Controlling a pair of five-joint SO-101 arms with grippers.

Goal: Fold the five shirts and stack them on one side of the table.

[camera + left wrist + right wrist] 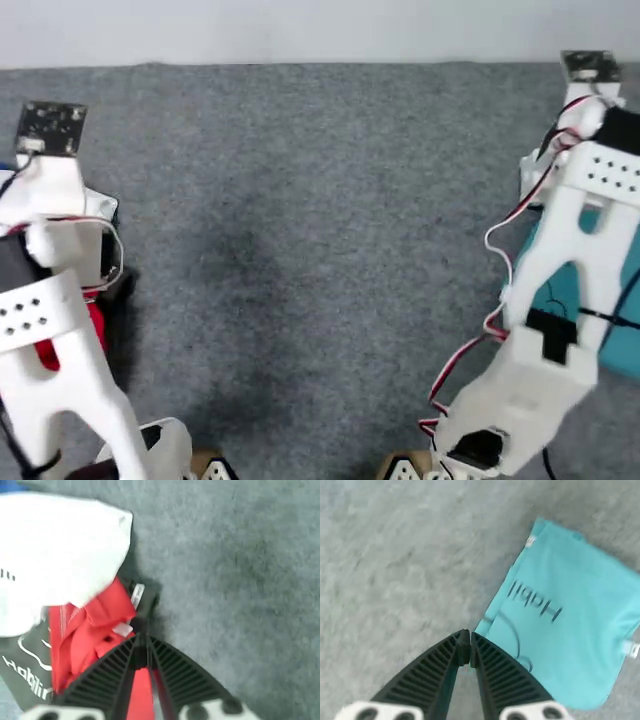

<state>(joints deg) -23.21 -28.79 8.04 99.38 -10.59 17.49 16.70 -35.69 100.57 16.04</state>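
My left tool (142, 639): closed at the red shirt (90, 630) edge; hold on cloth uncertain. My right tool (470, 642): closed, empty, just beside the folded teal shirt (565, 615) on the bench (395, 555). Next, I judge: spread the red shirt mid-bench for folding.

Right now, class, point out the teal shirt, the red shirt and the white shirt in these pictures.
teal shirt (570, 630), right wrist view, flat middle of the folded fabric.
red shirt (95, 625), left wrist view, its crumpled middle.
white shirt (60, 555), left wrist view, its smooth top face.
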